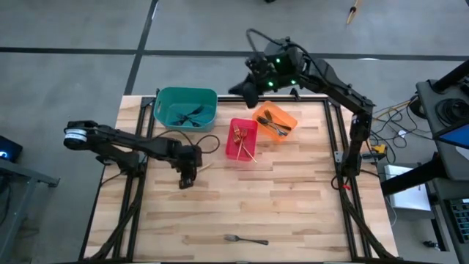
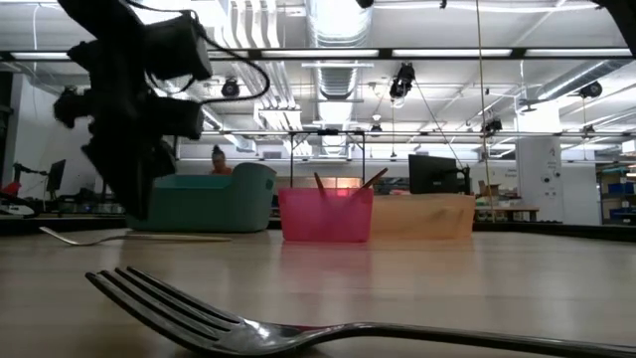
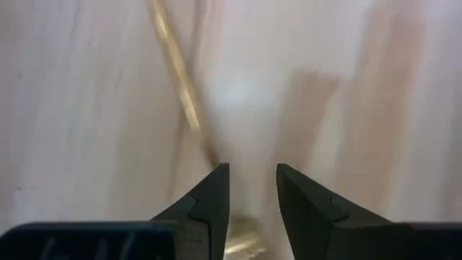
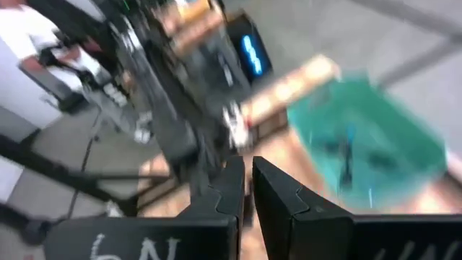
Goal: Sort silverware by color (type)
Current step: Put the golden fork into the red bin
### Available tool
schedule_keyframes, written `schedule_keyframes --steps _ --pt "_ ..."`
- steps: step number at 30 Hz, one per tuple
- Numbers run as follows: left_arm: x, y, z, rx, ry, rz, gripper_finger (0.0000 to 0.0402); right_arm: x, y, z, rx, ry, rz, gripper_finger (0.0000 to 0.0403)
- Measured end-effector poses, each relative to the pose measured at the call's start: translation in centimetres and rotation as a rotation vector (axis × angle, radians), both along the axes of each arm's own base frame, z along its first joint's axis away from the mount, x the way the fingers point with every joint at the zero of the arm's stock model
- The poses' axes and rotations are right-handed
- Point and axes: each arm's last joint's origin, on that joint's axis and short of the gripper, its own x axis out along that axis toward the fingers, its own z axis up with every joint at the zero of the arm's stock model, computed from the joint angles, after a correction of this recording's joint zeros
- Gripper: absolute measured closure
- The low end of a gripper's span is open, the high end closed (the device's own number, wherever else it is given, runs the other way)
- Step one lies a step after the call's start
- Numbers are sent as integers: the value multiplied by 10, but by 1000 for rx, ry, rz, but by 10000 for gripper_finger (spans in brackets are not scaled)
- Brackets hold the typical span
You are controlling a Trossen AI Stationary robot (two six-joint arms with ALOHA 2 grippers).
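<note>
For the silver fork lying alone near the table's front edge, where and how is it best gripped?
Probably mid-handle, coming straight down. The silver fork lies flat and alone on bare table, handle pointing right, so fingers should straddle its thin handle across its length.

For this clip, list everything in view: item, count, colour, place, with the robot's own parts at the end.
Teal bin: one, far left of the table, dark forks inside.
Red bin: one, centre of the table beside the teal bin, gold forks inside.
Orange bin: one, right of the red bin, silver forks inside.
Silver fork: one, alone near the table's front edge.
Gold fork: one, on the wood under the left gripper.
Table: one, light wood.
Person: one, far in the room behind the bins.
Left gripper: open, low over the gold fork, front of the teal bin.
Right gripper: nearly closed and empty, raised above the table's far edge, between the teal and orange bins.
</note>
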Motion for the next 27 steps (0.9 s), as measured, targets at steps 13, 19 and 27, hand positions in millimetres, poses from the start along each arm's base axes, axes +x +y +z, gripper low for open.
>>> schedule_keyframes --steps 13,19,27 --pt "-16 -10 82 -95 -321 211 306 15 34 -48 -71 419 -124 381" --pt "-39 -23 92 -159 -390 342 306 56 53 -88 -173 528 -112 381" --pt "-52 -39 94 -237 -372 334 306 108 72 -153 -202 643 -23 381"
